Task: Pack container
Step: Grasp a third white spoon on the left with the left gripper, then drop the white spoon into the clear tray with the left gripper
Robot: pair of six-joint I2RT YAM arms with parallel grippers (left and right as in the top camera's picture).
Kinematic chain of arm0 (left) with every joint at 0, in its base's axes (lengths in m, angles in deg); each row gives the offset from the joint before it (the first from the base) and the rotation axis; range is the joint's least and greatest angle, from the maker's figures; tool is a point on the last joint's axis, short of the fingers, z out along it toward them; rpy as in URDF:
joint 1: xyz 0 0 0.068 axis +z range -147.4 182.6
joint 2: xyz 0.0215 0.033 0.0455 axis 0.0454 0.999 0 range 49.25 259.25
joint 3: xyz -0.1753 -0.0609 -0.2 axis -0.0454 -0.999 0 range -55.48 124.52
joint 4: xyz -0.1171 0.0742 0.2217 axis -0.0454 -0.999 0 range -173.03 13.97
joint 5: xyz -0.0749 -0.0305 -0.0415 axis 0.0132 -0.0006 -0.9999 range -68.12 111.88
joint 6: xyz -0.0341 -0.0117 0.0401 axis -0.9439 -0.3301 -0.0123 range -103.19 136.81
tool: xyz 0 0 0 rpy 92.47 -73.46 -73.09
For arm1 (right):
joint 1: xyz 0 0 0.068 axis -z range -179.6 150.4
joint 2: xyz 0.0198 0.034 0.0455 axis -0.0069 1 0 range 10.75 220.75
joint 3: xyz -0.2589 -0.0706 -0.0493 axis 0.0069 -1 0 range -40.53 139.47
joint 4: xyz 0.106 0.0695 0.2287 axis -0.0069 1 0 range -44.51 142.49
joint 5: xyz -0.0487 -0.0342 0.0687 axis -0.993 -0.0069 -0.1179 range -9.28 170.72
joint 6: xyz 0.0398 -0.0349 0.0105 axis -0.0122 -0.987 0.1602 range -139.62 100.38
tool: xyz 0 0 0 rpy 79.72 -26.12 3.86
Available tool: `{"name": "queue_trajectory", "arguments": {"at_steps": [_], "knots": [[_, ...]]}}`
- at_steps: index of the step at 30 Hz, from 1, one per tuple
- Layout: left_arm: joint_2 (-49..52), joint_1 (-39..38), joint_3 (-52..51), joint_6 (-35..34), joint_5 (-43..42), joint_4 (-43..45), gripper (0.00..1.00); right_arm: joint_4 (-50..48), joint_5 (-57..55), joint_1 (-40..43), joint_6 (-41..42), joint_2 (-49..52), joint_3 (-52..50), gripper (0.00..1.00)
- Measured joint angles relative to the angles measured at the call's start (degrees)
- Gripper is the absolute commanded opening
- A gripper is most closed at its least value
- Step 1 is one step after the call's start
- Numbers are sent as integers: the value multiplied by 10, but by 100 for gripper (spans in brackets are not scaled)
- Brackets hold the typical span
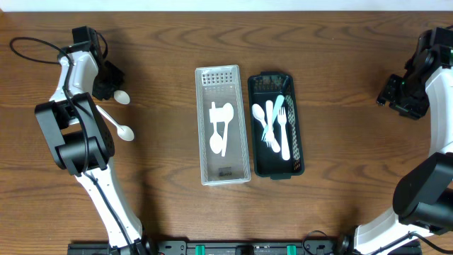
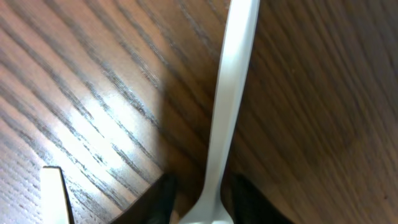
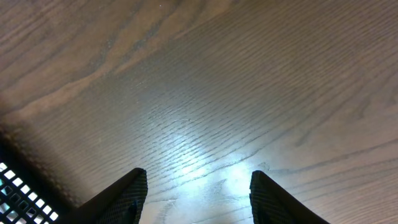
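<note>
A white spoon [image 1: 122,97] lies on the table at the far left. My left gripper [image 1: 111,86] is down over it. In the left wrist view the spoon's handle [image 2: 233,81] runs up between the two fingers [image 2: 202,196], which stand on either side of its neck with small gaps, so the gripper is open. A second white spoon [image 1: 126,132] lies just below; its handle end shows in the left wrist view [image 2: 53,193]. A grey container [image 1: 243,127] holds white spoons. A black container [image 1: 300,134] holds white and pale blue cutlery. My right gripper [image 3: 198,193] is open and empty over bare wood.
The two containers stand side by side mid-table. The black basket's corner [image 3: 9,180] shows at the lower left of the right wrist view. My right arm [image 1: 417,78] is at the far right edge. A cable [image 1: 32,49] loops by the left arm.
</note>
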Motion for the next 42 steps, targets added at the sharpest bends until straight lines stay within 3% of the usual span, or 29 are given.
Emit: {"name": "queue_trajectory", "arguments": {"at_steps": [9, 12, 26, 36, 42], "knots": [[0, 0, 0, 2, 0, -12, 19, 1, 0, 0, 0, 0, 0, 56], [0, 0, 0, 2, 0, -17, 12, 1, 0, 0, 0, 0, 0, 56], [-46, -18, -8, 19, 0, -64, 8, 1, 0, 0, 0, 0, 0, 57], [-261, -167, -8, 52, 0, -168, 8, 1, 0, 0, 0, 0, 0, 57], [-306, -296, -8, 60, -2, -204, 8, -1, 0, 0, -2, 0, 0, 58]]}}
